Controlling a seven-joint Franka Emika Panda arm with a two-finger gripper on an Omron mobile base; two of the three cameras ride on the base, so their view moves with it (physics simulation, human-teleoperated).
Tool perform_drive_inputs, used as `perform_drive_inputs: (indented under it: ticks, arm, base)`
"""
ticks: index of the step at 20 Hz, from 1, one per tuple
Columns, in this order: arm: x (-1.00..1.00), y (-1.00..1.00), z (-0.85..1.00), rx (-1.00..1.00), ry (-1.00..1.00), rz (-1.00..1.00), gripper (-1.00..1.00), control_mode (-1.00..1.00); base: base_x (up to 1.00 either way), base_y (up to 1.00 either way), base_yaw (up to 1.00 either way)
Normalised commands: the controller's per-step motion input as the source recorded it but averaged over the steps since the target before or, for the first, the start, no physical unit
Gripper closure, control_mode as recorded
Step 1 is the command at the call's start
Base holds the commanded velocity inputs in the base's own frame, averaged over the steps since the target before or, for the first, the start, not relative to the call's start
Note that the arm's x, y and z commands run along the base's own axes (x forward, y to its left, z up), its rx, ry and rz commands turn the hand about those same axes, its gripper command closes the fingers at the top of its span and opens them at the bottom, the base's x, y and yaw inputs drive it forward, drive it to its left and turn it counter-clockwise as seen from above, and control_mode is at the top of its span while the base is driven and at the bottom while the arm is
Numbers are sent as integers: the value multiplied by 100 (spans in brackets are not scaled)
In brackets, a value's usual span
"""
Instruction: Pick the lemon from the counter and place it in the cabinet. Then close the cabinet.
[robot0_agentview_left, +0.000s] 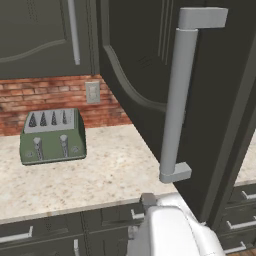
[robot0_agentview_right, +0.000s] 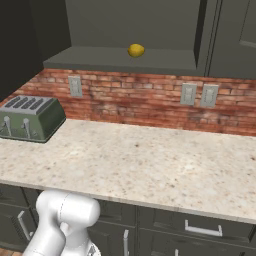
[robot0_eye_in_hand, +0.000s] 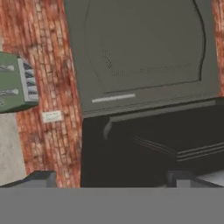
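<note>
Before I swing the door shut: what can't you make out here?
- Cabinet interior: left base view, the open door hides it.
- Lemon: right base view, too small for detail.

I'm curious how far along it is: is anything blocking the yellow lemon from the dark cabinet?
Nothing visible does. The small round yellow lemon already sits on the shelf of the dark grey wall cabinet, whose arched-panel door with a light-grey bar handle stands open.
</note>
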Motion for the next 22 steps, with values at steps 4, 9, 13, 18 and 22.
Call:
perform_drive_inputs:
  ticks: [4, 9, 13, 18, 22]
  arm:
    - [40, 2, -1, -12, 0, -28, -100, -100]
    - [34, 0, 0, -8, 0, -31, -100, -100]
    - [47, 0, 0, -4, 0, -26, -100, -100]
    - [36, -10, 0, -2, 3, -30, -100, -100]
    - [4, -64, 0, 0, 8, -30, -100, -100]
  base:
    - [0, 0, 0]
    - [0, 0, 0]
    - [0, 0, 0]
    - [0, 0, 0]
    - [0, 0, 0]
